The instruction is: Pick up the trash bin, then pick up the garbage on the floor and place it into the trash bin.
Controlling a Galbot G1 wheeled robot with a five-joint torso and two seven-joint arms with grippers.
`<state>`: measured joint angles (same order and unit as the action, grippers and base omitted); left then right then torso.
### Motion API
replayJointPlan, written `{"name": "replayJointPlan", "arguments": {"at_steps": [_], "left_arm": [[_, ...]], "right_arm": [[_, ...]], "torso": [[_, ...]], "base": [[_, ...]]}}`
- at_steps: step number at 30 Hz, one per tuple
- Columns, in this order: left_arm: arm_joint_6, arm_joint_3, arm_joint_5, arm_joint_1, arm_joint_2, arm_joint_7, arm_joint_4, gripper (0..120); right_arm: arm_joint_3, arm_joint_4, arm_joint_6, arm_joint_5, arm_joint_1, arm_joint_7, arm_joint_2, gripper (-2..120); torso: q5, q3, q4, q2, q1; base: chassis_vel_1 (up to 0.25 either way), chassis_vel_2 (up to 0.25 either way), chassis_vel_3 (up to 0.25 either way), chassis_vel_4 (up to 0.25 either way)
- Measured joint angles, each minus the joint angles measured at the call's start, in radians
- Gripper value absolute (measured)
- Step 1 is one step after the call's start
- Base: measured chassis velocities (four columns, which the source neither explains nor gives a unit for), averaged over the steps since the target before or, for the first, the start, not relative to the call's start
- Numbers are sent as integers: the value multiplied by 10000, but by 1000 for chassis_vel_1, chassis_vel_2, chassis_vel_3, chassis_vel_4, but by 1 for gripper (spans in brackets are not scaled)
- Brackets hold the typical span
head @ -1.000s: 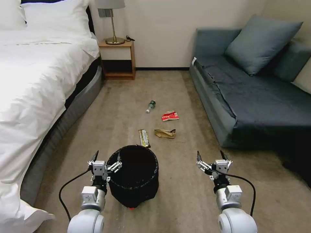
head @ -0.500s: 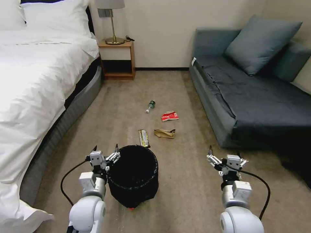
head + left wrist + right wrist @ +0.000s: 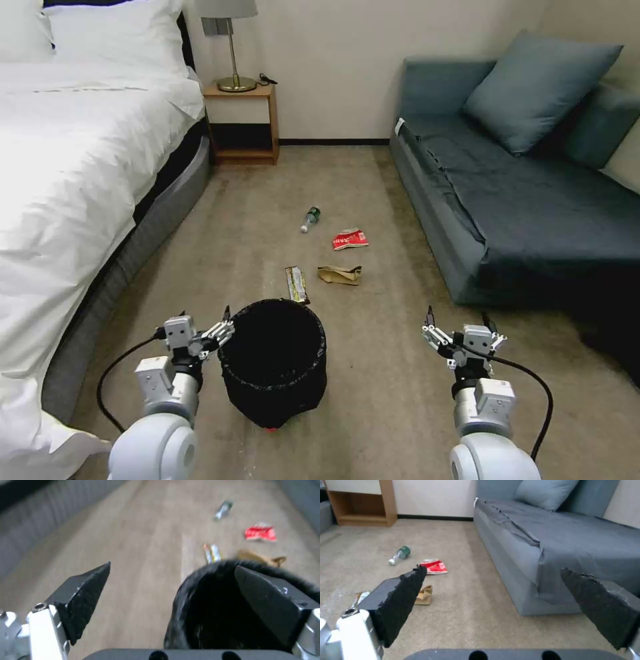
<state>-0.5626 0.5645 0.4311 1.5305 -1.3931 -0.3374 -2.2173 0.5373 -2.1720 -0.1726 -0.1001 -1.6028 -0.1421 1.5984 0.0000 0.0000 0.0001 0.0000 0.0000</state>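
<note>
The trash bin [image 3: 275, 373], round and black with a black liner, stands on the carpet right in front of me. My left gripper [image 3: 204, 315] is open at the bin's left rim. In the left wrist view one finger [image 3: 266, 600] hangs over the bin's [image 3: 213, 620] mouth and the other is outside it. My right gripper [image 3: 457, 316] is open above bare carpet to the bin's right. The garbage lies beyond the bin: a bottle [image 3: 310, 219], a red-white packet [image 3: 350, 239], a brown paper bag [image 3: 339, 274] and a long wrapper [image 3: 296, 285]. The right wrist view shows the bottle [image 3: 400, 554] and packet [image 3: 434, 566].
A white bed [image 3: 73, 173] runs along the left and a blue-grey sofa [image 3: 507, 200] along the right. A wooden nightstand [image 3: 241, 123] with a lamp stands at the back wall. Open carpet lies between bed and sofa.
My left gripper has shifted left, from over the bin's rim to its left edge. My right gripper has moved outward to the right. The bin and garbage have not moved.
</note>
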Motion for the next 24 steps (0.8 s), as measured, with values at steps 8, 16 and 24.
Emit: {"name": "replayJointPlan", "arguments": {"at_steps": [8,16,24], "left_arm": [[-937,-161,1797,-737,391,-859,974,100],[-1086,-551,2700,-1579,517,-1099,1929,100],[-1253,-778,3225,-2049,579,-1458,2515,100]], "right_arm": [[-6,52,-62,39,144,28,-24,100],[86,12,-66,102,144,32,-73,100],[95,-10,-72,122,197,37,-40,100]], "torso": [[-1,1,0,-1,0],[0,0,-1,-1,0],[1,1,-1,-1,0]], "base": [[0,0,0,0],[0,0,0,0],[0,0,0,0]]}}
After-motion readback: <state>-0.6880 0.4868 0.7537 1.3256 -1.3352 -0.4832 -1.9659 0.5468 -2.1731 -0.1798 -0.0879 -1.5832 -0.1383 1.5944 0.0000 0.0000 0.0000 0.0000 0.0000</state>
